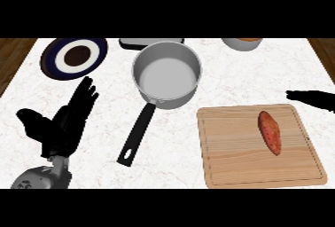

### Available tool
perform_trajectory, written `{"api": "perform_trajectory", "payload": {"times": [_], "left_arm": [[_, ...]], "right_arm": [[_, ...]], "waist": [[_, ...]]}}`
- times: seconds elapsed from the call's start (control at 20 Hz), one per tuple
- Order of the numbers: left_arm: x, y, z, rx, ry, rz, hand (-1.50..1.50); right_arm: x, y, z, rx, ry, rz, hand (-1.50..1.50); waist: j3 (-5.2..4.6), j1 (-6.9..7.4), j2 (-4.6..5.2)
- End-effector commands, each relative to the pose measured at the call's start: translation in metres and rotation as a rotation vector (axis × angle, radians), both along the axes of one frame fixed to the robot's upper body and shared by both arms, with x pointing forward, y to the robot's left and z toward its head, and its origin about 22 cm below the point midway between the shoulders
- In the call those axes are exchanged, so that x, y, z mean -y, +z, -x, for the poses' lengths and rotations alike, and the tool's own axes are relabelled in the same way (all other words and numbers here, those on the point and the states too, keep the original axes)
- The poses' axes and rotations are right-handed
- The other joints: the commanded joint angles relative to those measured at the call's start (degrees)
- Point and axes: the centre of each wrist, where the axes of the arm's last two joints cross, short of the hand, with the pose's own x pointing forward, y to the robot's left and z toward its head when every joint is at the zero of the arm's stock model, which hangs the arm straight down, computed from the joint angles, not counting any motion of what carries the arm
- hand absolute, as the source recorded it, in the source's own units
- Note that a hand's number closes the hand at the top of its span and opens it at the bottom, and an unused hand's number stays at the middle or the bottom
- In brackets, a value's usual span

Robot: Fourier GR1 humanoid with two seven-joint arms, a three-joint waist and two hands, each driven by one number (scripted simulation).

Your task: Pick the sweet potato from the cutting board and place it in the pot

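One sweet potato (270, 132) lies on the cutting board (259, 146), apart from the released right robot hand (315, 98)

A kitchen: marble counter (262, 75), pot (167, 73), cutting board (242, 155).

A white marbled worktop (262, 75) with faint grey veining fills nearly the whole view. At its far left and far right corners, strips of brown wooden floor (13, 53) show, the boards' grain running away from me. The light is even and soft, casting only mild shadows on the stone. Along the far edge sit a dark blue plate (73, 57) with a white ring, a dark tray (134, 43) and a pale bowl (242, 43), both cut off.
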Motion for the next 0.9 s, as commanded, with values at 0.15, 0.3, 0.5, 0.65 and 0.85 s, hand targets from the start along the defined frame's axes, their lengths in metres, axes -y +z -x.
{"api": "perform_trajectory", "payload": {"times": [0.15, 0.3, 0.5, 0.65, 0.85], "left_arm": [[0.000, 0.011, -0.004, 0.003, -0.005, 0.018, 0.00], [-0.001, 0.004, -0.021, -0.007, 0.017, 0.002, 0.00], [0.011, 0.003, -0.007, -0.004, -0.002, 0.003, 0.00], [-0.005, 0.009, -0.006, -0.001, 0.015, -0.002, 0.00], [0.002, 0.007, -0.002, -0.001, 0.003, 0.001, 0.00]], "right_arm": [[-0.014, -0.012, 0.000, -0.007, -0.018, -0.041, -1.50], [-0.017, 0.007, 0.014, -0.002, -0.007, -0.046, -1.50], [-0.024, -0.032, -0.001, -0.002, -0.023, -0.074, -1.50], [-0.031, -0.040, 0.016, -0.026, -0.069, -0.017, -1.50], [-0.048, -0.031, 0.009, 0.011, -0.107, 0.044, -1.50]], "waist": [[0.00, -0.13, -0.01], [-0.03, -0.70, -0.07], [0.01, 0.03, 0.06], [0.01, -0.15, -0.01], [0.00, -0.08, -0.01]]}}
